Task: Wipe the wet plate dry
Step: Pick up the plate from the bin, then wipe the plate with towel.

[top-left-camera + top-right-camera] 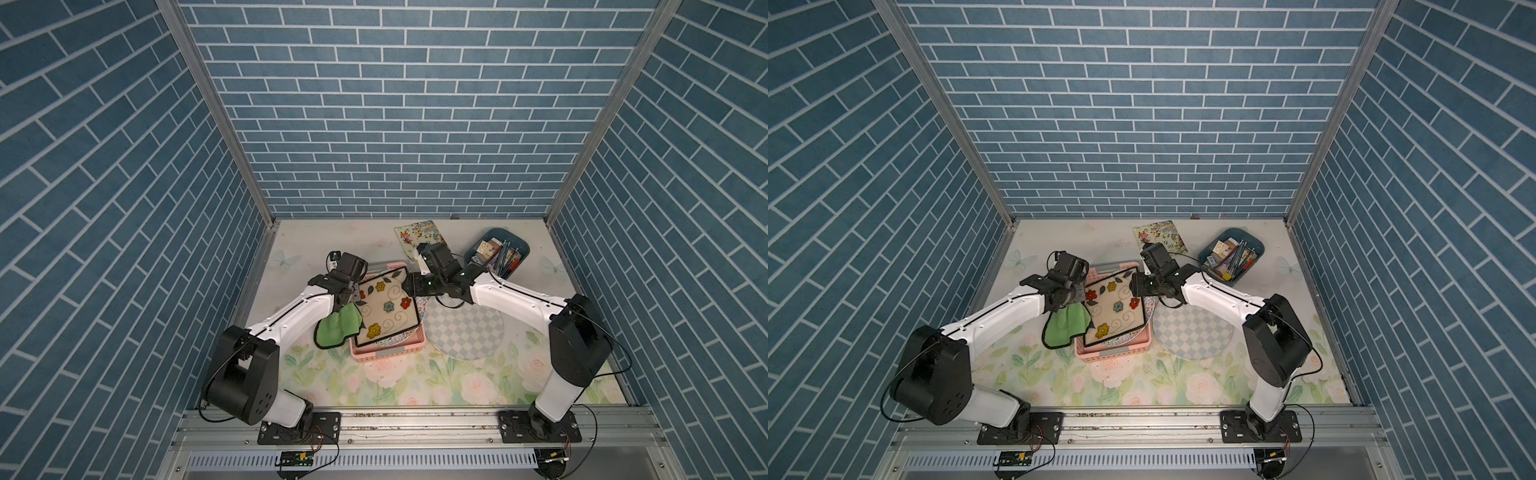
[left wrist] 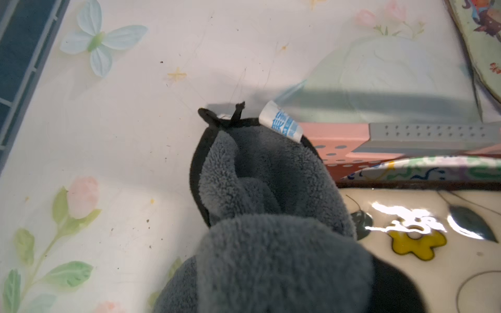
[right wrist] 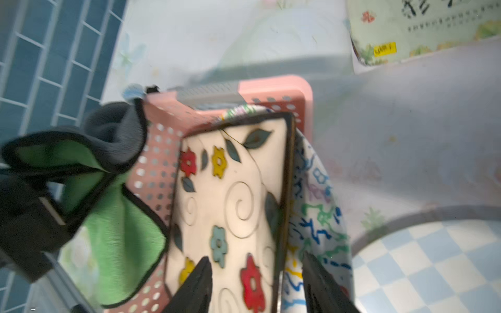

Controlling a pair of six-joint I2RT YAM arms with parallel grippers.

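Note:
The wet plate (image 1: pixel 384 309) (image 1: pixel 1115 309) is square and cream with coloured flowers. It lies tilted in a pink basket (image 1: pixel 388 353) on a round scribble-patterned plate (image 3: pixel 314 206). My left gripper (image 1: pixel 353 297) (image 1: pixel 1077 293) is shut on a green and grey cloth (image 1: pixel 338 326) (image 2: pixel 271 203) at the plate's left edge. The cloth hides its fingers in the left wrist view. My right gripper (image 1: pixel 409 286) (image 3: pixel 256 271) is at the plate's far right corner. Its fingers (image 3: pixel 200 281) stand apart, one over the plate's face and one outside its dark rim.
A round blue-checked plate (image 1: pixel 465 332) (image 3: pixel 433 265) lies right of the basket, under my right arm. A blue tray (image 1: pixel 523 245) of pens and small items sits at the back right. A patterned board (image 1: pixel 419 235) lies behind my right wrist.

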